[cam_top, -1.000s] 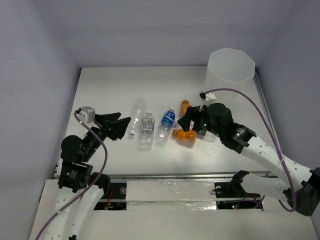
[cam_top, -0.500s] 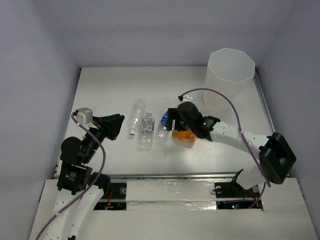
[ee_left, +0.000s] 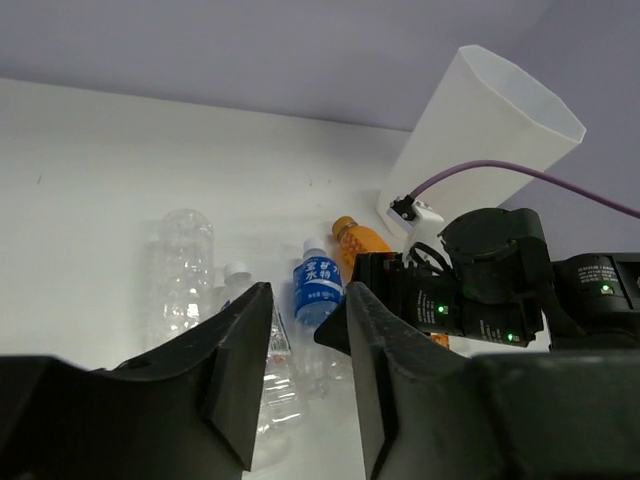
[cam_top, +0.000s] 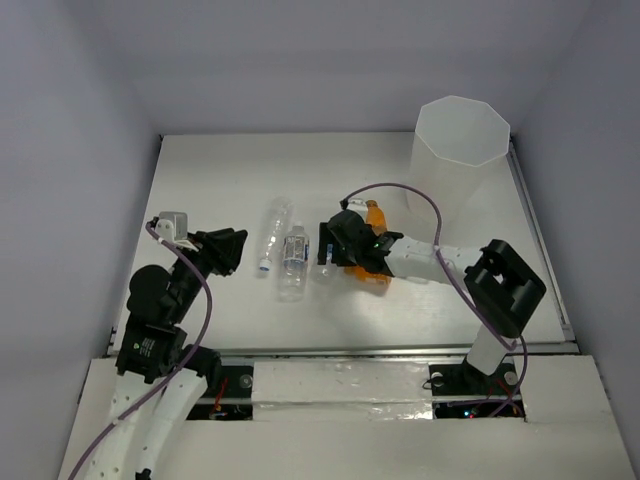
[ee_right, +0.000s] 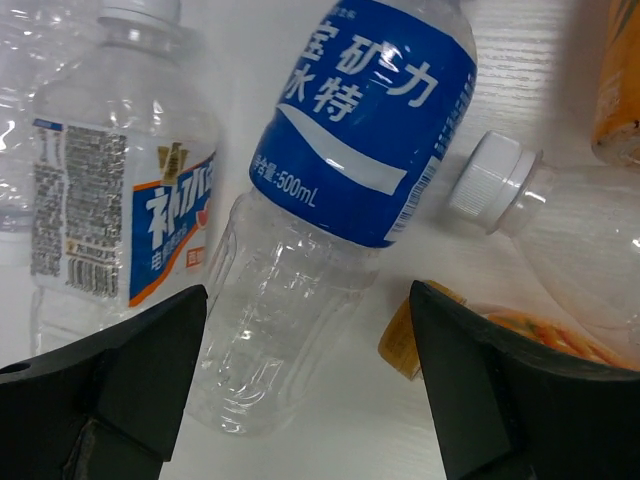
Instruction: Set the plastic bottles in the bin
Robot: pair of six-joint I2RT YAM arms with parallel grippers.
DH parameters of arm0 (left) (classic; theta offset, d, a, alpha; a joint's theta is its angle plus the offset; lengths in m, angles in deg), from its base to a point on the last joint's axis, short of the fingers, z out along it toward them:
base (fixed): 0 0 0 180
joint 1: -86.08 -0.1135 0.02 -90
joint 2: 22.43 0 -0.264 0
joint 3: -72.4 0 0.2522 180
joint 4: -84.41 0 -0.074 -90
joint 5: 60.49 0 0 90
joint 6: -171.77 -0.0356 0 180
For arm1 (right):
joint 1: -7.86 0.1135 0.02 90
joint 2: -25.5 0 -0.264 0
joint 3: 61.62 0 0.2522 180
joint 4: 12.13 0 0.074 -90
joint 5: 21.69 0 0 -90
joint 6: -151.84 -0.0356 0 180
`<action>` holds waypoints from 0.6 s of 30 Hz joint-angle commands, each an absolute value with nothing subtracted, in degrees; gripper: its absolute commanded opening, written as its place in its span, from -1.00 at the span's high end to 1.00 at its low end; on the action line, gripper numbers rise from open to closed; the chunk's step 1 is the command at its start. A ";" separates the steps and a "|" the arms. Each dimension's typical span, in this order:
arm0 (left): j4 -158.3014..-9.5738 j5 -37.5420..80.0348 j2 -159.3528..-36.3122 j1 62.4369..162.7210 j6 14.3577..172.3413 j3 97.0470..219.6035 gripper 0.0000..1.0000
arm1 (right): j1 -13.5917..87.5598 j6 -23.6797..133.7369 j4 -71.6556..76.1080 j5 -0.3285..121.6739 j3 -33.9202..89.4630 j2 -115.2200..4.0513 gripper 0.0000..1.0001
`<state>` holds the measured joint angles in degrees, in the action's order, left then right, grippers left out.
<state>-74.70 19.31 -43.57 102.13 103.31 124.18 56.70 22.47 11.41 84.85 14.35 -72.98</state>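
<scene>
The left end effector (cam_top: 228, 252) is held low over the left part of the tabletop (cam_top: 200, 170). Its fingers (ee_left: 235, 370) are drawn close, with only a narrow gap left between them, and nothing is gripped. Ahead of its fingertips and to their right, a crumpled clear bottle (cam_top: 277, 224) is laid flat. Just beyond that, a white-labelled bottle (cam_top: 294, 262) is laid roughly parallel to it. Neither is touched by the left end effector.

The right end effector (cam_top: 330, 250) is lowered over the blue-labelled bottle (ee_right: 368, 130), which is laid on the tabletop between the widely spread fingers (ee_right: 110, 390). The fingers are set on either side of its clear lower body. No contact can be made out, so nothing is gripped. Close by the finger at the right of the wrist view, an orange-filled bottle (ee_right: 530, 325) and a white-capped clear bottle (ee_right: 560, 230) are seen lying. A second orange bottle (cam_top: 376, 216) is placed just beyond them.

Well beyond the right end effector and to its right, the bin (cam_top: 455, 165) is stood upright near the far right corner of the tabletop, apart from the bottles.
</scene>
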 commanded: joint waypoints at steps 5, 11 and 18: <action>-74.80 17.48 -48.17 102.34 103.74 126.32 0.11 | 57.08 17.81 7.79 88.62 18.41 -76.62 -0.67; -72.52 15.97 -55.99 103.39 103.30 126.76 -0.07 | 57.08 17.02 8.13 90.01 20.16 -78.65 -0.55; -71.20 20.01 -62.40 108.66 104.79 127.11 -0.30 | 57.60 16.49 5.24 90.55 16.74 -74.89 -0.03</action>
<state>-70.63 18.46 -61.41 107.29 103.73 124.53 56.70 17.62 9.88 88.45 17.50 -78.20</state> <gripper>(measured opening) 0.647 0.569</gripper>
